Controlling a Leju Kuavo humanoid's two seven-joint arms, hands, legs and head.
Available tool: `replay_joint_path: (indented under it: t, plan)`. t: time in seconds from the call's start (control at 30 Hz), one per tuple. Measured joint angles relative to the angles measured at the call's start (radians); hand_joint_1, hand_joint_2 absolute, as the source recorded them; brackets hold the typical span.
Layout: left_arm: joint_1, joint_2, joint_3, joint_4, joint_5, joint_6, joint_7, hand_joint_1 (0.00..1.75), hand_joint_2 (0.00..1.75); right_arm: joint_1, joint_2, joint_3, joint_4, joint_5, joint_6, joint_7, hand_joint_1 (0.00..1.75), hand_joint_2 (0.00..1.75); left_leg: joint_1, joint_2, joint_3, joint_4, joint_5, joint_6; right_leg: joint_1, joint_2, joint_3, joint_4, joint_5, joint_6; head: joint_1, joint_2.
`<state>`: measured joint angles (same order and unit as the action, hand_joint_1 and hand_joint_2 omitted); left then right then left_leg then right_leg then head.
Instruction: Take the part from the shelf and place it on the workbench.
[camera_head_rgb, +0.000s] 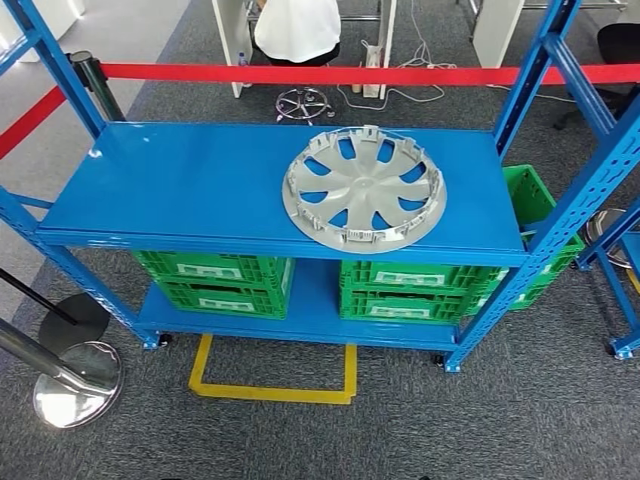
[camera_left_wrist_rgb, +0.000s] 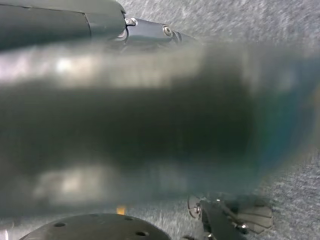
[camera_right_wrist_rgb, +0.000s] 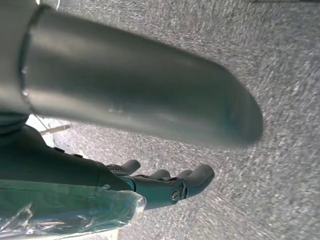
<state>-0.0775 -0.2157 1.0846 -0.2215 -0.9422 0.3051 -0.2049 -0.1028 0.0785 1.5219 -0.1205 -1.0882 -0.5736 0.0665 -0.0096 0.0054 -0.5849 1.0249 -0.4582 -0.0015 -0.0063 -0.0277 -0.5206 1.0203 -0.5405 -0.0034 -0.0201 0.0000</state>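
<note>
On the blue shelf's (camera_head_rgb: 189, 185) top level, a silver hubcap (camera_head_rgb: 364, 187) is lying flat. Right hand (camera_right_wrist_rgb: 166, 182) is hanging empty, fingers extended; left hand's (camera_left_wrist_rgb: 151, 30) state is unclear, blurred.

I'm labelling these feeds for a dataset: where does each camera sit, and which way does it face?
Head view: high on the body, looking forward and down at the blue shelf with the silver wheel cover; no arms.
Left wrist view: at the left wrist, facing the grey carpet; left hand blurred.
Right wrist view: facing carpet; right hand, fingers extended.
Shared: grey carpet.
</note>
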Motion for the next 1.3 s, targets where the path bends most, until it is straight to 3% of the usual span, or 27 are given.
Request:
replay_joint_path:
  t: [0.03, 0.1, 0.17, 0.47, 1.3]
  plan:
    - [0.0, 0.0, -0.002, 0.0, 0.0, -0.001, 0.0, 0.0, 1.75, 0.001, 0.0, -0.003, 0.0, -0.001, 0.002, -0.002, 0.0, 1.75, -0.001, 0.0, 0.003, -0.009, -0.004, -0.004, 0.002, -0.001, -0.001, 0.001, -0.001, 0.0, 0.001, 0.0]
    - [0.005, 0.003, -0.012, 0.0, 0.008, -0.003, 0.002, 0.0, 0.87, 0.005, 0.0, -0.022, -0.001, 0.003, 0.014, -0.008, 0.0, 0.87, -0.001, -0.002, 0.004, -0.014, -0.004, -0.01, 0.002, -0.002, -0.002, 0.0, -0.002, -0.003, 0.002, 0.0]
    - [0.012, 0.009, -0.033, 0.0, 0.026, -0.008, 0.007, 0.0, 0.0, 0.012, 0.0, -0.057, -0.004, 0.023, 0.03, -0.014, 0.0, 0.0, -0.002, -0.002, 0.005, -0.014, -0.006, -0.007, 0.0, -0.002, 0.001, -0.006, -0.001, -0.001, 0.001, 0.0]
    - [0.036, 0.038, -0.161, -0.003, 0.158, -0.051, 0.034, 0.0, 0.0, 0.044, 0.0, -0.25, -0.025, 0.176, 0.111, -0.022, 0.0, 0.0, -0.002, -0.002, 0.011, -0.014, -0.013, 0.003, 0.0, -0.002, 0.003, -0.017, -0.001, 0.008, 0.001, 0.0]
    - [0.125, 0.122, -0.588, -0.066, 0.535, -0.171, 0.114, 0.0, 0.0, 0.139, -0.025, -0.845, -0.124, 0.616, 0.333, -0.042, 0.0, 0.0, -0.001, -0.002, 0.017, -0.014, -0.016, 0.004, 0.001, -0.002, 0.008, -0.017, -0.006, 0.01, 0.001, 0.0]
